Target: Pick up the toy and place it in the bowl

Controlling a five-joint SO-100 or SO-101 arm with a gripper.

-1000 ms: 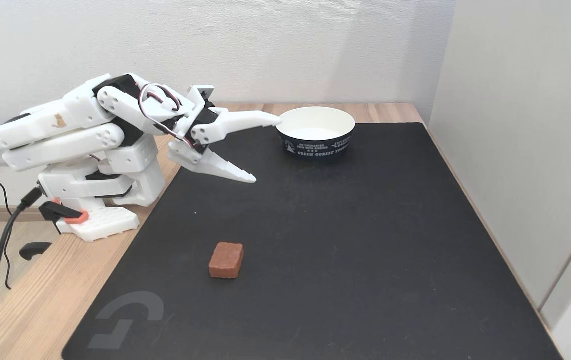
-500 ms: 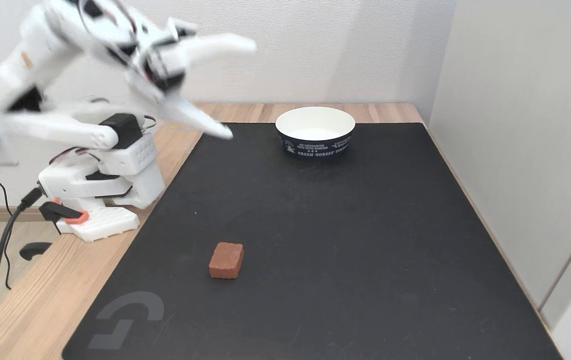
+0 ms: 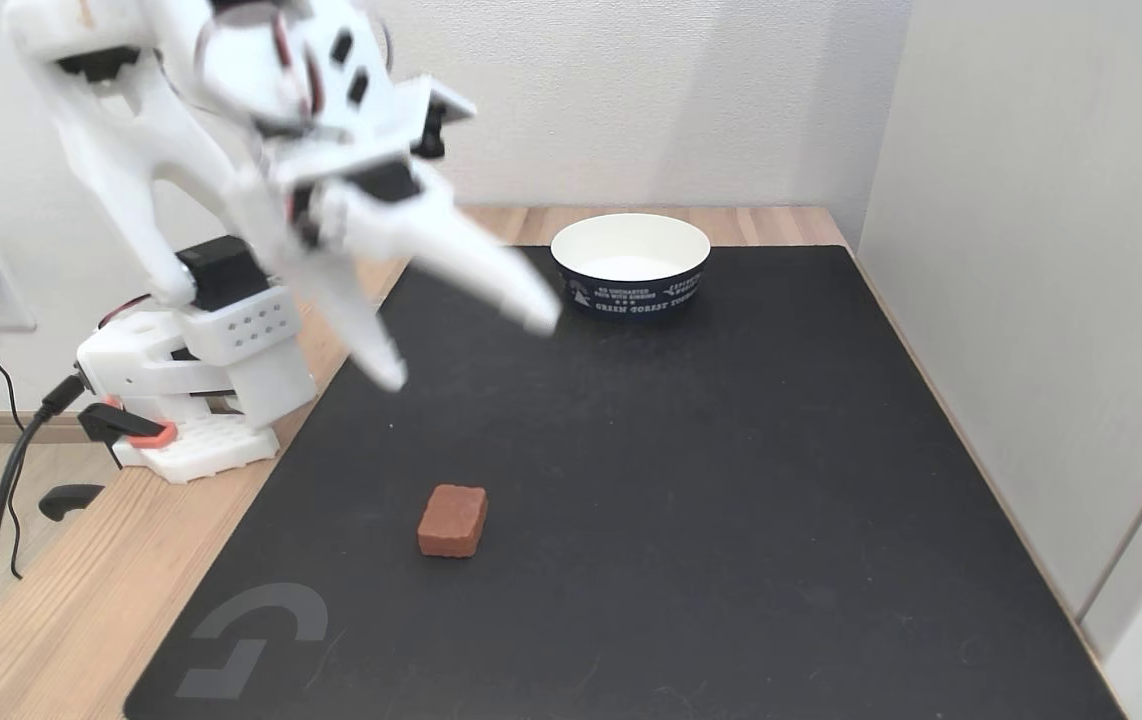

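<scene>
Reddish-brown and matte, the toy block (image 3: 452, 520) lies flat on the black mat (image 3: 731, 500), below the claw (image 3: 466, 345) and apart from it, toward the near edge in the fixed view. The white claw hangs in the air with its jaws spread wide and nothing between them, its outline blurred. Beyond and to the right of it, the navy paper bowl (image 3: 631, 285) stands empty. Judging by this, nothing is done yet: reaching, gripping, carrying and dropping all remain.
</scene>
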